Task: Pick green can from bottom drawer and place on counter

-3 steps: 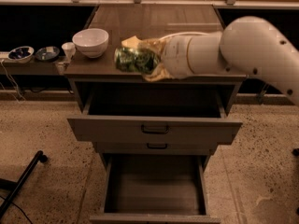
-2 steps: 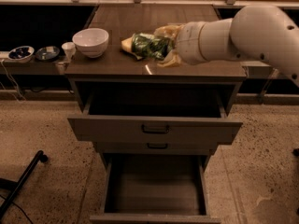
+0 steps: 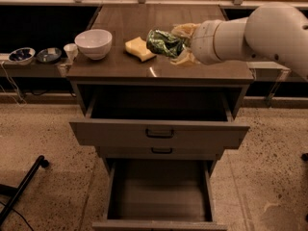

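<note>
The jaws were pinched on a shiny dark green cylindrical drink can (image 3: 166,43), one pale beige finger (image 3: 186,31) above it and another below. They held it lying on its side, its silvery end turned to the left. The jaws hung over the middle of the glossy dark brown wood-grain tabletop (image 3: 159,16) of the drawer cabinet; whether the drink can touched that surface could not be told. Behind them a thick white rounded arm (image 3: 269,32) reached in from the right.

Just left of the drink can lay a yellow rectangular sponge (image 3: 138,49), and farther left on the tabletop stood a round white bowl (image 3: 94,43). A small white cup (image 3: 70,51) sat beside the tabletop's left edge, with two small dark dishes (image 3: 34,55) on a lower ledge beyond it.

Below, the grey-brown top drawer (image 3: 159,134) with its dark handle stood pulled out. The middle drawer (image 3: 161,152) stuck out only slightly. The bottom drawer (image 3: 159,198), a deep plain box with a flat floor and thin side walls, was drawn out farthest, well apart from the drink can. A speckled floor (image 3: 269,158) surrounded the cabinet, and a black bar (image 3: 24,186) lay on it at the lower left.
</note>
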You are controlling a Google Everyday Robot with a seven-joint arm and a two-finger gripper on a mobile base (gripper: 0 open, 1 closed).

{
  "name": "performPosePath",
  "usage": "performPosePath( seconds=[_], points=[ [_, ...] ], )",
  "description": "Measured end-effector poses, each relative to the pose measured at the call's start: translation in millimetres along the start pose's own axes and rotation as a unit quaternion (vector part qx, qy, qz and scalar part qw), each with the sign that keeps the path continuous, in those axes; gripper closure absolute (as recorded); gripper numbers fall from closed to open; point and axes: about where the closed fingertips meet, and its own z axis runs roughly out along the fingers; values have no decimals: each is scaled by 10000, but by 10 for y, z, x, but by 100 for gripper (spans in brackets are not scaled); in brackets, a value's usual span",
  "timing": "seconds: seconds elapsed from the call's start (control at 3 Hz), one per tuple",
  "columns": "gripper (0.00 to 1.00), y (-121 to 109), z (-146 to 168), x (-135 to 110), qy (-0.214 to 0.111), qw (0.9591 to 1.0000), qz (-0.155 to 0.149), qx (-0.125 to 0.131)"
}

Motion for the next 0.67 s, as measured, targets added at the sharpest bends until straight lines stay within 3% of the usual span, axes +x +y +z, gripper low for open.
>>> performPosePath(
  seconds=[0.33, 0.67],
  points=[
    [100, -168, 125, 118, 247, 9987, 417, -161],
    [100, -391, 295, 445, 246, 9923, 1163, -335]
  ],
)
